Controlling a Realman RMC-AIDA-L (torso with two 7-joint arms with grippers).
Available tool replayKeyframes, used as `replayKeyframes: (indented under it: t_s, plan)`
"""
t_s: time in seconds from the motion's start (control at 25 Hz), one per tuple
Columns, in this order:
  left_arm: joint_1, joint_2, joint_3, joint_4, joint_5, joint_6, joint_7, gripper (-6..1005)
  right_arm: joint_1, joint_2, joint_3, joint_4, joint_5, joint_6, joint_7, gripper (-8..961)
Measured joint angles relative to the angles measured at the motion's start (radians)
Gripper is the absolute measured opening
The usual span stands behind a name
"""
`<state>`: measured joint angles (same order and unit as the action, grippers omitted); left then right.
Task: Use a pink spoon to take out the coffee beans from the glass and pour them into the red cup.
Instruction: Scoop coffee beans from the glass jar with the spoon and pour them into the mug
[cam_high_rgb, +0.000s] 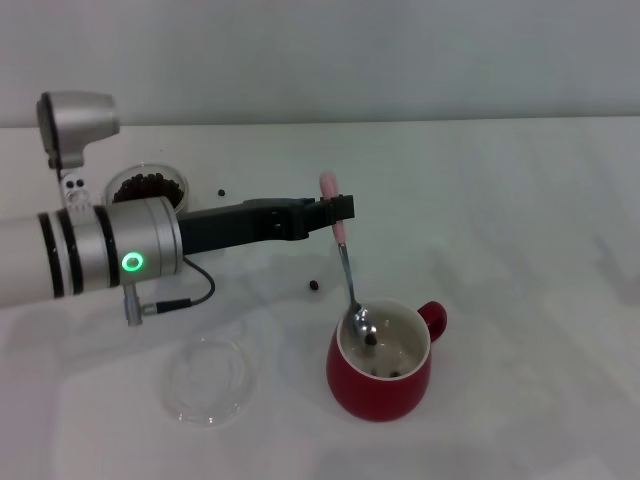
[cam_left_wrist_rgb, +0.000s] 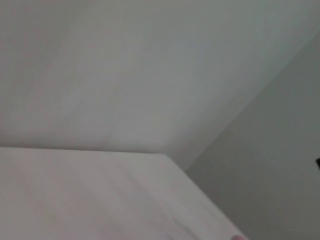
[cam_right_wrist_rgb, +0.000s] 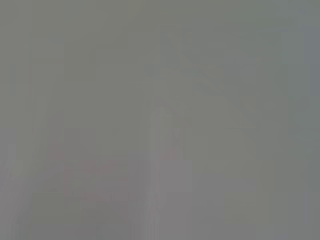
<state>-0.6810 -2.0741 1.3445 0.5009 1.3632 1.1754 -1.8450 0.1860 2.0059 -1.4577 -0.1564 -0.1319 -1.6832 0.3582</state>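
In the head view my left gripper (cam_high_rgb: 338, 210) is shut on the pink handle of the pink spoon (cam_high_rgb: 345, 262). The spoon hangs steeply, its metal bowl just inside the rim of the red cup (cam_high_rgb: 380, 385) at the front centre. A few coffee beans (cam_high_rgb: 385, 372) lie inside the cup. The glass (cam_high_rgb: 148, 187), holding more beans, stands at the back left, partly hidden behind my left arm. Two stray beans lie on the table, one (cam_high_rgb: 314, 286) near the spoon, one (cam_high_rgb: 221, 192) beside the glass. The right gripper is out of view.
A flat clear glass dish (cam_high_rgb: 208, 381) lies on the white table (cam_high_rgb: 520, 220) at the front left, below my left arm. The left wrist view shows mostly the wall, with the table's surface and far edge (cam_left_wrist_rgb: 165, 155) below. The right wrist view shows nothing distinct.
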Motion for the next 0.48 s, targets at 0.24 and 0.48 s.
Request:
replayKeyframes:
  t_s: [0.24, 0.48]
  plan:
    - [-0.041, -0.003, 0.001, 0.076, 0.093, -0.035, -0.014, 123, 0.000, 0.001, -0.006, 0.000, 0.000, 0.001, 0.001, 724]
    - [-0.057, -0.001, 0.001, 0.155, 0.096, -0.028, -0.036, 124, 0.000, 0.000, -0.006, 0.000, 0.000, 0.005, 0.001, 724]
